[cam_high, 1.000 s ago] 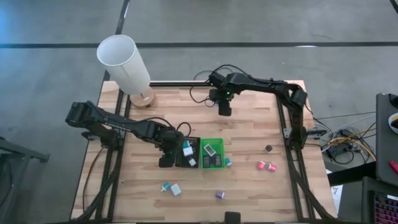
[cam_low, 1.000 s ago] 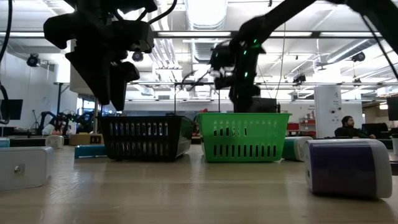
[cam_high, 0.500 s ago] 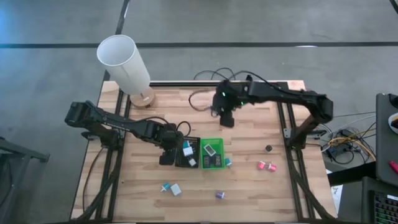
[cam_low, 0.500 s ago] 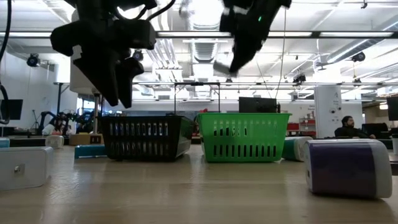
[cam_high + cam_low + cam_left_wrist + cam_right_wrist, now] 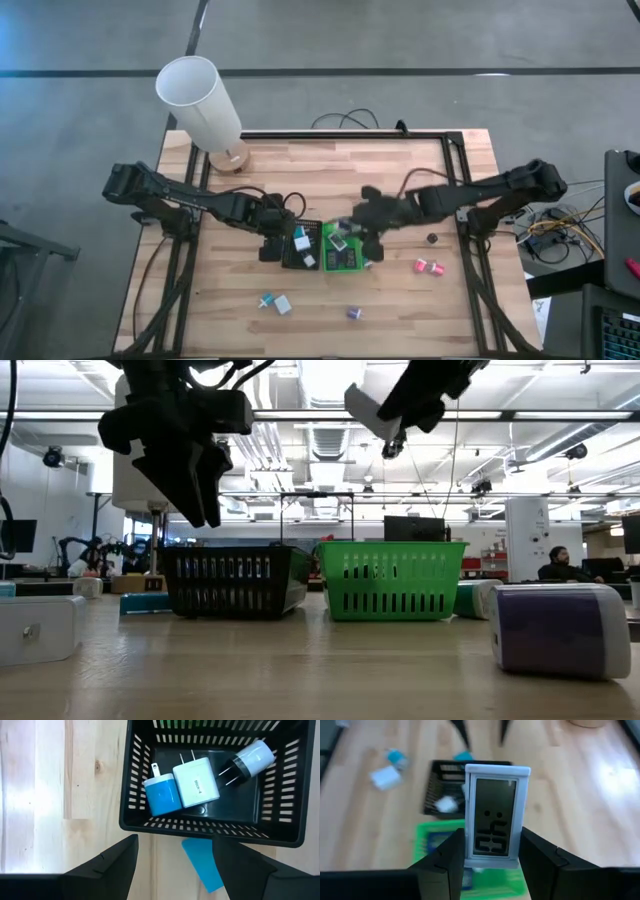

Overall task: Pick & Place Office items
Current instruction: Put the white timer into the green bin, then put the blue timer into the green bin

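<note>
Holding a small white digital clock (image 5: 496, 817) between its fingers, the right gripper (image 5: 345, 232) is hovering over the green basket (image 5: 352, 262) at the tabletop (image 5: 400, 180) centre. At nine o'clock of it, the left gripper (image 5: 270, 250) is hanging half-open and empty beside the black basket (image 5: 135, 780) containing three plug adapters (image 5: 196, 781).
</note>
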### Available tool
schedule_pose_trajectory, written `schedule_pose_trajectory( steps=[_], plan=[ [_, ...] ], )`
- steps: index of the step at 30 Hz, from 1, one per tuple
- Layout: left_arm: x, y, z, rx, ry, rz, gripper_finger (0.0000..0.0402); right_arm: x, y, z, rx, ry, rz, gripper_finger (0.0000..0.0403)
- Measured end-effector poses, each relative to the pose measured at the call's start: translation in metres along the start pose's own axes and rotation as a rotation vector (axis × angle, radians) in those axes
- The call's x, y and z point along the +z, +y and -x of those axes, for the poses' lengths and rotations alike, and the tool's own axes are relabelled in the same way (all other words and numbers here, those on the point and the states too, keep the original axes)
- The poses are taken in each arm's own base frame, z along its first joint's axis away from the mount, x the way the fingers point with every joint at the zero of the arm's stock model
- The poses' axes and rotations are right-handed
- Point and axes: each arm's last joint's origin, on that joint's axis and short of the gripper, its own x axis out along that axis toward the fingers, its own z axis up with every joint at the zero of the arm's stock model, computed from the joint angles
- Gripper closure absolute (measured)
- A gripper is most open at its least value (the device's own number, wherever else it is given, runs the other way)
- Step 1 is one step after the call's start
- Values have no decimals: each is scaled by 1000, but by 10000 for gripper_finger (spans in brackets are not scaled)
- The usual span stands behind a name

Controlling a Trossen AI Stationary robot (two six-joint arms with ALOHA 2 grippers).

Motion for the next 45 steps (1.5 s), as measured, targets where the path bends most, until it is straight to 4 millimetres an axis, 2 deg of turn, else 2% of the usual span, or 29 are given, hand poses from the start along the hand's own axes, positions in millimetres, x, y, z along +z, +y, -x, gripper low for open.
schedule_pose_trajectory(
  steps=[5, 11, 19, 28, 33, 39, 45],
  plan=[
    [0, 0, 0, 0, -2, 17, 144, -16, 20, -11, 45, 20, -44, 259],
    [0, 0, 0, -2, -6, 51, 144, -30, 25, -34, 37, 108, -53, 259],
    [0, 0, 0, -7, -4, 121, 144, -25, 33, -62, 44, 187, -23, 259],
    [0, 0, 0, -9, 0, 188, 144, -23, 37, -87, -21, 404, 19, 259],
    [0, 0, 0, -16, 3, 238, 145, -26, 38, -94, -39, 462, 30, 258],
    [-1, -1, 0, -41, 16, 229, 145, -30, 37, -94, -39, 475, 27, 205],
    [-2, -1, 0, -41, 15, 177, 145, -27, 38, -91, -22, 455, 42, 182]
  ],
)
